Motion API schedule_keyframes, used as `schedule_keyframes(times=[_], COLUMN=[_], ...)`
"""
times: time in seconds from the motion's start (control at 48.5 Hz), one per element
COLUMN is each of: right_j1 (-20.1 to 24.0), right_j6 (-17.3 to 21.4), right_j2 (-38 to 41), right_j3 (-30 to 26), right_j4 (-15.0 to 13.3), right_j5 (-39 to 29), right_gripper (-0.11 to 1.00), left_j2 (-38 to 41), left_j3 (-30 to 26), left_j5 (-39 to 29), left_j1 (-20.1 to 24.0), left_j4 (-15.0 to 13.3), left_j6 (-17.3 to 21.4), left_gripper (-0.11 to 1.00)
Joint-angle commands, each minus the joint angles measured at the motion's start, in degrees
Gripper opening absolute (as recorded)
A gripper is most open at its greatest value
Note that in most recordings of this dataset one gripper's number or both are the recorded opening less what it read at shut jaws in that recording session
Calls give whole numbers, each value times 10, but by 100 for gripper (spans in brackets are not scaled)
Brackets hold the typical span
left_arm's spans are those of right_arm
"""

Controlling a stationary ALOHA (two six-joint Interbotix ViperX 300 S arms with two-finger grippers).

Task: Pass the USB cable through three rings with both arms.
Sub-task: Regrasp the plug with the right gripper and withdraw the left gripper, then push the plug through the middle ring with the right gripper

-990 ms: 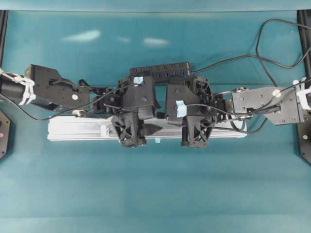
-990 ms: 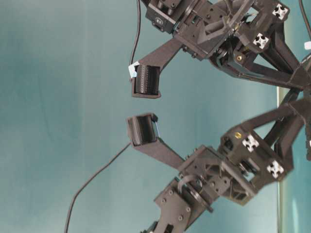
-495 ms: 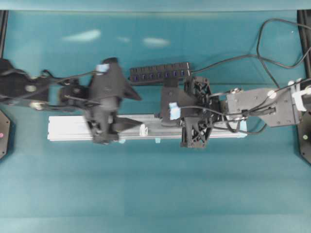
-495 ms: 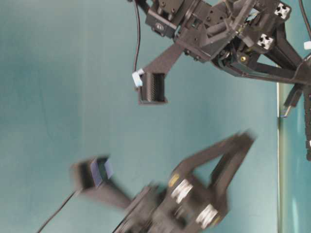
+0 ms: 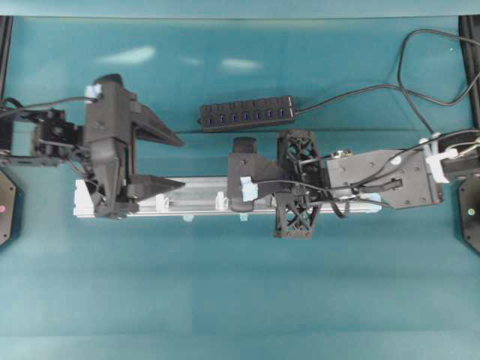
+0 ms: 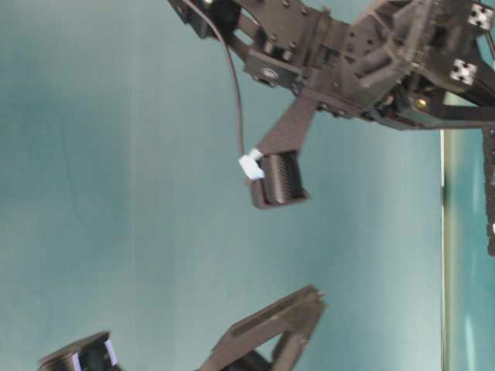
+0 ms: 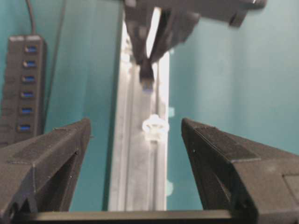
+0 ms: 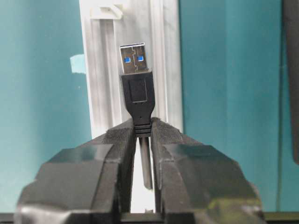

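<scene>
Threading comes next: your right gripper point(image 8: 143, 135) jaws pinch the USB cable point(image 8: 137, 91) over the rail point(image 5: 195, 193); left gripper point(image 7: 135, 154) jaws spread. Steer toward the ring point(image 8: 106, 10) at eleven o'clock.

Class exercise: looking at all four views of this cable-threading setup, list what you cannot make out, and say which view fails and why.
- Third ring: overhead shows two rings; the right gripper covers the rail beyond.
- Most of the USB cable behind the plug: right wrist view, hidden by the shut fingers.
- Left gripper: table-level view cuts it off at the bottom edge.
</scene>
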State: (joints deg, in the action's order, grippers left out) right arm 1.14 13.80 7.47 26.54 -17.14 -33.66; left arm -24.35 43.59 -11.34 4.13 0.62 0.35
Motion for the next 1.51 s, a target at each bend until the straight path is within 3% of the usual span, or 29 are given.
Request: schedule_keyframes(times=[0.0,0.722,1.485], right_j1=[4,10,8], right_j6=[-4,-3,6], right_j2=[5,33,44], right_j3=[-12,-28,-40], right_j4=[1,1,3], right_j5=[0,22,79], right_gripper=[-7,-7,-7], left_j2=[-20,-91,-94], left_j3=[-3,38,40], left_j5=[2,-15,-22], left_j1=[1,1,1], left_j4=[1,1,1], left_j6=[1,1,0], left_gripper=[85,85,84])
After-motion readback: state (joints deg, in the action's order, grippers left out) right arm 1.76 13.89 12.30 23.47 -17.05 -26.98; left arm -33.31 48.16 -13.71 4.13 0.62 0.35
